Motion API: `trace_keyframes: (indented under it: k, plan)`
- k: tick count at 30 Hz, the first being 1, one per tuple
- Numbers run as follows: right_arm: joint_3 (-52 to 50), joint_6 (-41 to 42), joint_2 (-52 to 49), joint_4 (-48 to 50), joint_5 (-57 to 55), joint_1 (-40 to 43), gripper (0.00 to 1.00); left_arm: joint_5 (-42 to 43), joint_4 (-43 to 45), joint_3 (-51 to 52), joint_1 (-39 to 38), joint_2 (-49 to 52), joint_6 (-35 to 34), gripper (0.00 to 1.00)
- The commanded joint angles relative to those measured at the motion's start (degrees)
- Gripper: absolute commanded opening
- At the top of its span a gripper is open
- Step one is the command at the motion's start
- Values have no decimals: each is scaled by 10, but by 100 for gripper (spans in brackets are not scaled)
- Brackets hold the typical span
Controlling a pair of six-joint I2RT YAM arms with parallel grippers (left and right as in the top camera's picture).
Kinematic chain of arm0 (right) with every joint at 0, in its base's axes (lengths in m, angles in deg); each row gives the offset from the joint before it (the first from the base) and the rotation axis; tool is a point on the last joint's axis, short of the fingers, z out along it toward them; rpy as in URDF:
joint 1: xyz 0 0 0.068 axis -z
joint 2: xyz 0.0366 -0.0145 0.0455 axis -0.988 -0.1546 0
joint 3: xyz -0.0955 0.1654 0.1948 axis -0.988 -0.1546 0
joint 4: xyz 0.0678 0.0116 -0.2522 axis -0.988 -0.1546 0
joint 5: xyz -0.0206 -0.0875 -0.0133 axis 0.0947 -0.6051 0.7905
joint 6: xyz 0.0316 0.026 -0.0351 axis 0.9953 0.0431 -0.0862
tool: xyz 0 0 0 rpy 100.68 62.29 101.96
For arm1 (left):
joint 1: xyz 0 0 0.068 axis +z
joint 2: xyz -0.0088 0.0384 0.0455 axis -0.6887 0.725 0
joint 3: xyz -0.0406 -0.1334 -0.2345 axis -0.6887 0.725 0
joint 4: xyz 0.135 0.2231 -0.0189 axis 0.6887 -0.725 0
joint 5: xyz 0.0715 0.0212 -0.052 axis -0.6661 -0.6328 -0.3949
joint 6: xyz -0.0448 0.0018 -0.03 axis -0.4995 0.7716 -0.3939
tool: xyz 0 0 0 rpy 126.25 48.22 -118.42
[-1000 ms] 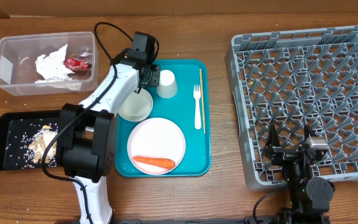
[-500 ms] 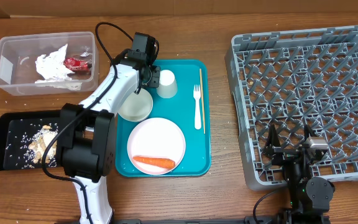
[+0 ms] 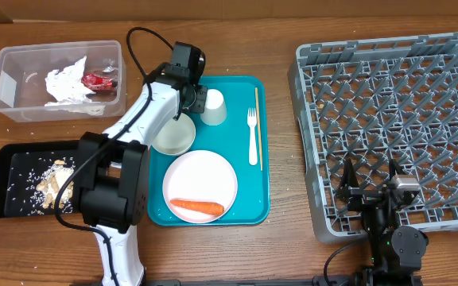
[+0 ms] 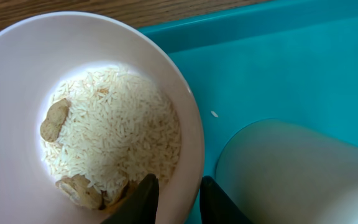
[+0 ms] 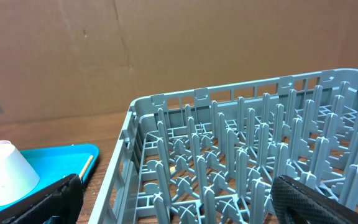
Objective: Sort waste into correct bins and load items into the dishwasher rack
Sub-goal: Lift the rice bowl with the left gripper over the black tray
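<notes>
Small white bowl [image 4: 17, 124] holding white rice grains [image 4: 123, 137] and beige nut bits [image 4: 55, 119] sits at back left corner of teal tray [image 4: 278, 68], just beside pale cup [image 4: 291, 168]. Left gripper [image 4: 177, 182] straddles its rim, one finger inside, one outside, gap narrow; cannot tell if clamped. Right gripper [image 3: 370, 176] gapes wide and empty, well apart.

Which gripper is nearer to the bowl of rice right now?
Left. The left gripper straddles the rim of the bowl of rice; the right gripper sits far off, at the near edge of the dishwasher rack.
</notes>
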Motion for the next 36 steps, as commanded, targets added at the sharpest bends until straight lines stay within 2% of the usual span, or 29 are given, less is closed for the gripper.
trace_keyframes:
  k: [1,14,21,32,36]
  plan:
    - [-6,0,6,3,1,4,100,-1,3,10,0,12,10,26]
    - [-6,0,6,3,1,4,100,-1,5,18,0,12,20,28]
    - [-6,0,6,3,1,4,100,-1,21,17,-1,12,19,4]
    - [-6,0,6,3,1,4,100,-1,15,-29,-4,3,15,4]
    - [-6,0,6,3,1,4,100,-1,-9,-69,-10,-8,-10,4]
